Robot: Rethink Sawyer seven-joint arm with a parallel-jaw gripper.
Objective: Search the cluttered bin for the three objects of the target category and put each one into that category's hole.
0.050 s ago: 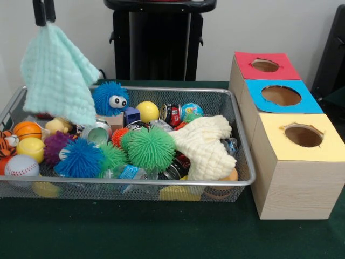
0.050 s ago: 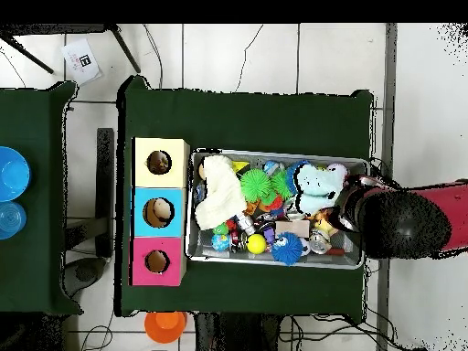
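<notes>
Bench-wide gap to cover: the three-hole box (image 1: 291,135) sits past the bin's (image 1: 161,183) opposite end; the jaws (image 1: 44,16) hang over its far corner, pinched on the mint cloth (image 1: 56,75) dangling clear.

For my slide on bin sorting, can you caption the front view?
Gripper lifts a mint cloth above a toy-filled mesh bin beside three holed boxes.
</notes>
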